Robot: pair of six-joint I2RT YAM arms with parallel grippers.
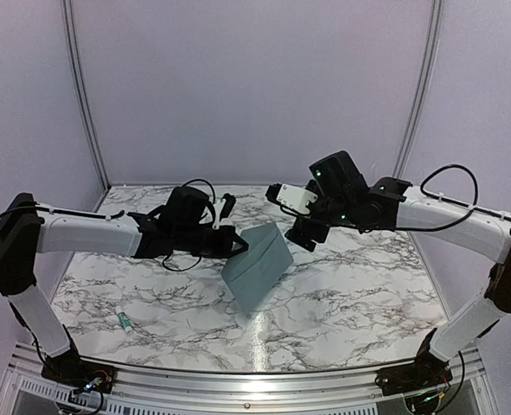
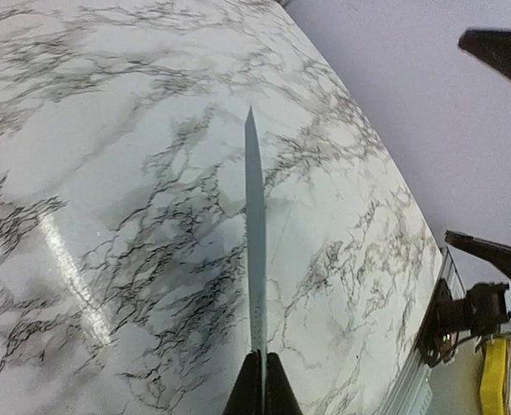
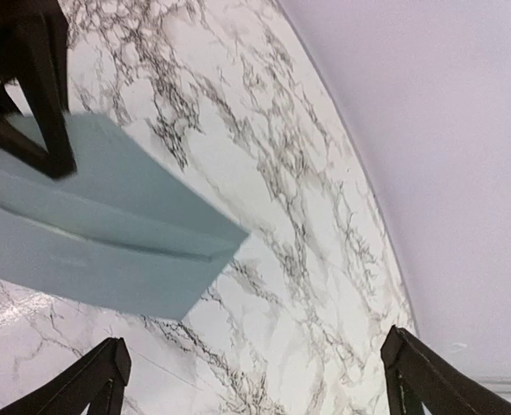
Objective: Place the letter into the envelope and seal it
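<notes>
Nearest me, on the left of the white marble-patterned table top (image 1: 367,285), lies a small green-and-white tube (image 1: 127,322), well apart from everything else. I cannot make out what it is.

At mid-table, the flat blue-grey rectangular paper envelope (image 1: 257,264) is held up and tilted by the left gripper (image 1: 234,244), whose fingers are pressed together on its upper left part. In the left wrist view the envelope appears edge-on, a thin blade running straight out from the pinching fingers.

Just beyond and to the right hangs the right gripper (image 1: 305,232), its fingers spread wide with nothing between them. It is near the envelope's upper right corner but apart from it. In the right wrist view the envelope's broad face lies ahead and to the left of those fingers. Its long axis crosses the view and one corner points toward the gap. I judge the right arm to be the free one, and its approach would run leftward onto that corner.

Behind everything stands the plain pale back wall (image 1: 255,86).

- **Not shown:** the letter is nowhere visible.
- **Flap:** a fold line crosses the envelope's face, but I cannot tell whether the flap is shut.
- **Lower corner:** it comes close to the table, but I cannot tell whether it touches.
- **Cut off:** the frame of the right wrist view cuts off the envelope's left end.
</notes>
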